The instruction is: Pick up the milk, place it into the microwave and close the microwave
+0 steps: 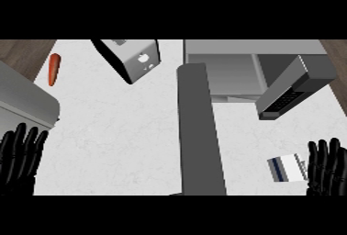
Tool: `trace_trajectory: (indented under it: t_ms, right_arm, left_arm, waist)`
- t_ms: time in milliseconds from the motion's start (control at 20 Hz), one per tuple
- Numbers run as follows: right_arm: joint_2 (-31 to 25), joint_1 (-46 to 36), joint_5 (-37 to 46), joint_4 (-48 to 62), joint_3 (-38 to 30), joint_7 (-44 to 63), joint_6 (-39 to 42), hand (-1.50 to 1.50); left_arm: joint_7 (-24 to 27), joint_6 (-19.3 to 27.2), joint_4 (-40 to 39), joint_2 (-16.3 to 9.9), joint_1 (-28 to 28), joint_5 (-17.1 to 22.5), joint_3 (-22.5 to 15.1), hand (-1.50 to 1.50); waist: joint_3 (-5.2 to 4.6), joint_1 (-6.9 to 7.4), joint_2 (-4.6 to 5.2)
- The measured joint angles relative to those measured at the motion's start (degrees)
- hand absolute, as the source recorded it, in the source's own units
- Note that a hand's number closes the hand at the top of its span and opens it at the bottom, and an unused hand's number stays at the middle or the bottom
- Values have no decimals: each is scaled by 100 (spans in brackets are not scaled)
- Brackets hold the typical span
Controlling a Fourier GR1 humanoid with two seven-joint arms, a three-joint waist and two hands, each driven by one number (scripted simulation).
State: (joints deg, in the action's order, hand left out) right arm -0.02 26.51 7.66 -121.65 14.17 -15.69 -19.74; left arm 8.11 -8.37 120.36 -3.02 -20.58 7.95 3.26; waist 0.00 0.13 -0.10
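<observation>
Near the counter's [122, 151] front right corner you have the milk [287, 168], a small white carton with a dark blue stripe, just beside your right hand [328, 168], whose fingers are straight and hold nothing. Your left hand [20, 158] rests open at the front left edge. The microwave [261, 75] stands with its door [200, 133] swung open.

We note the microwave [251, 69] at the far right of the counter [122, 137], its door [200, 133] swung open and running toward the near edge. The milk [286, 167] lies on the counter right of that door, just beside our right hand [327, 167] at the near right. A toaster [132, 57] stands far centre, left of the microwave. A carrot [53, 69] lies far left. Our left hand [20, 158] rests at the near left edge.
</observation>
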Motion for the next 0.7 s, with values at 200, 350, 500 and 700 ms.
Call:
trace_trajectory:
  t_ms: [200, 350, 500, 700]
  right_arm:
    - [-49, 19, -111, 220, -337, -264, -106, -150]
    - [-58, -230, -166, 497, -610, -273, -191, -150]
    - [-49, -397, -288, 895, -834, -433, -218, -150]
    - [-131, -571, -555, 1396, -1176, -700, -195, -150]
  left_arm:
    - [39, -106, 120, 27, -206, 52, 17, -150]
    - [136, -197, 281, 66, -478, 6, -19, -150]
    - [153, -235, 324, 113, -554, -69, -97, -150]
    - [322, -294, 364, 176, -777, -165, -193, -150]
  waist:
    - [0, -4, 0]
    - [1, 7, 2]
    - [1, 4, 4]
    - [3, 8, 4]
